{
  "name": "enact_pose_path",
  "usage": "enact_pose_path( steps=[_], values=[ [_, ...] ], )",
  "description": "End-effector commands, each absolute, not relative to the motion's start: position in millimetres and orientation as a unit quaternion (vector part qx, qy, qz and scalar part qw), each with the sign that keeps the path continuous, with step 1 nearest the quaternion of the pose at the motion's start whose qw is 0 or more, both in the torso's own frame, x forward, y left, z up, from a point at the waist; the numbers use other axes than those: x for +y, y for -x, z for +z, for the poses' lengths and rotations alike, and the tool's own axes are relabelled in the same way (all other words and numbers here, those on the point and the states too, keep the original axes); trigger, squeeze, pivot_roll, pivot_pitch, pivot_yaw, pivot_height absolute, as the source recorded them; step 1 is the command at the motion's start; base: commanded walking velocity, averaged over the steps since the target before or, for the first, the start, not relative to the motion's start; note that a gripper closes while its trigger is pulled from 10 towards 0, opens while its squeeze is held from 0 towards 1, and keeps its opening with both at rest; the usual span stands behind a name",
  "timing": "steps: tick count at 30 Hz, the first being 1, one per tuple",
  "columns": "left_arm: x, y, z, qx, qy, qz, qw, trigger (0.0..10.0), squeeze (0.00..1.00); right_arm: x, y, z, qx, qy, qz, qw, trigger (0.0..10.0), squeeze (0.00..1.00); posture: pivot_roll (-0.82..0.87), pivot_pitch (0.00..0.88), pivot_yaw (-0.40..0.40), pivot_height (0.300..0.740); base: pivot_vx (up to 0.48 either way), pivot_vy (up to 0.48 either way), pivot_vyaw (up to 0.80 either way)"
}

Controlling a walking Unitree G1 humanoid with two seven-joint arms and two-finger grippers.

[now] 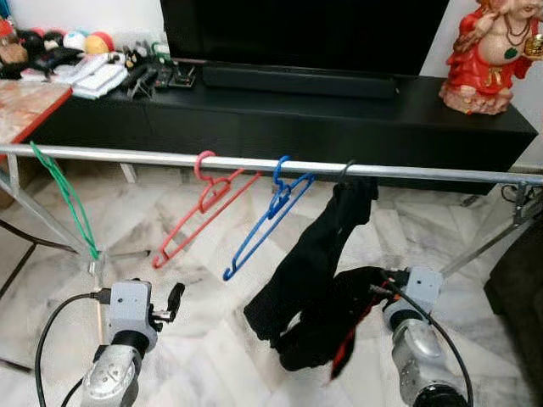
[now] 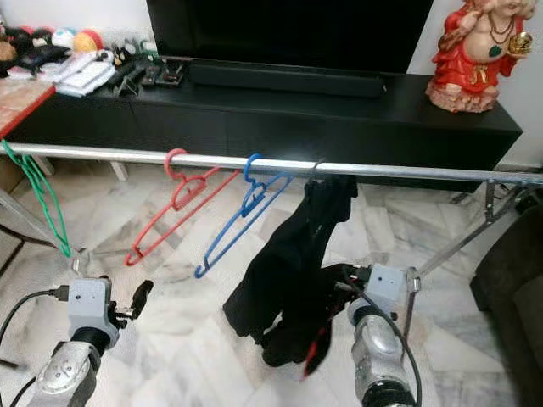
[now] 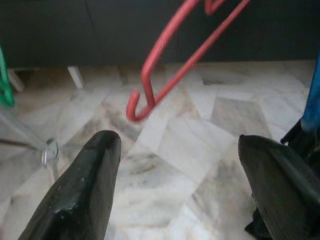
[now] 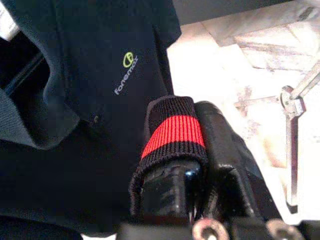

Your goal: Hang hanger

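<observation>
Right gripper [image 1: 373,292] is clamped on the black garment [image 1: 318,271]: in the right wrist view its fingers [image 4: 172,185] are pressed together over a black cuff with a red stripe [image 4: 175,135], so it pinches fabric, not the hanger frame. The garment hangs from a dark hanger hook [image 1: 346,170] on the silver rail [image 1: 254,163], up and ahead of the right gripper and slightly toward the robot's left. The hook looks already seated over the rail; whether it sits fully cannot be told. The cloth trails from the hook down to the gripper in a slanted line and bunches low beside it.

Left gripper [image 1: 174,301] is spread wide with nothing between its fingers [image 3: 80,190], low, below the rail. A red hanger [image 1: 199,212] hangs ahead of and above it, its lower tip close in front in the left wrist view. A blue hanger [image 1: 263,220] sits between the red one and the garment. A green hanger [image 1: 72,203] hangs farther to the robot's left.

Key relation: the garment's long axis runs from the rail hook down to the right gripper, so the right arm is the nearer one. Judged next: let go of the cuff and back off downward, away from the rail. Risk: a sideways tug on the cuff could swing the hook off.
</observation>
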State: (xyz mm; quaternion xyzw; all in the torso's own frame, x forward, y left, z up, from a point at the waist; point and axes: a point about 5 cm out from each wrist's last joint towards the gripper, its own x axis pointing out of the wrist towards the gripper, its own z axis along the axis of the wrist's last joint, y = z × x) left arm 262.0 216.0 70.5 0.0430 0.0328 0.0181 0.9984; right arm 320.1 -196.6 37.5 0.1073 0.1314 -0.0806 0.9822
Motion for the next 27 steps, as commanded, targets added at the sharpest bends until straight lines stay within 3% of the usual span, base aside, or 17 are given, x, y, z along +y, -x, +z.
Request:
enact_pose_path(
  steps=[1,18,21,27],
  values=[
    [220.6,-259.5,70.2,0.035,-0.045,0.027,0.998,10.0,0.00,-194.4,-320.8,38.4,0.128,-0.113,-0.080,0.982,10.0,0.00,0.07,0.181,-0.040,0.740,0.000,0.000,0.00],
    [223.7,-262.9,79.2,0.022,-0.058,0.023,0.998,10.0,0.00,-195.6,-319.4,34.5,0.143,-0.113,-0.079,0.980,10.0,0.00,0.08,0.175,-0.046,0.740,0.000,0.000,-0.08],
    [222.3,-263.0,78.1,0.024,-0.057,0.021,0.998,10.0,0.00,-195.0,-319.3,34.4,0.141,-0.111,-0.078,0.981,10.0,0.00,0.08,0.172,-0.045,0.740,0.000,-0.480,-0.79],
    [221.0,-262.6,77.5,0.025,-0.051,0.018,0.998,10.0,0.00,-194.8,-319.9,36.3,0.131,-0.115,-0.080,0.981,10.0,0.00,0.08,0.167,-0.044,0.740,0.000,-0.480,0.00]
  ],
)
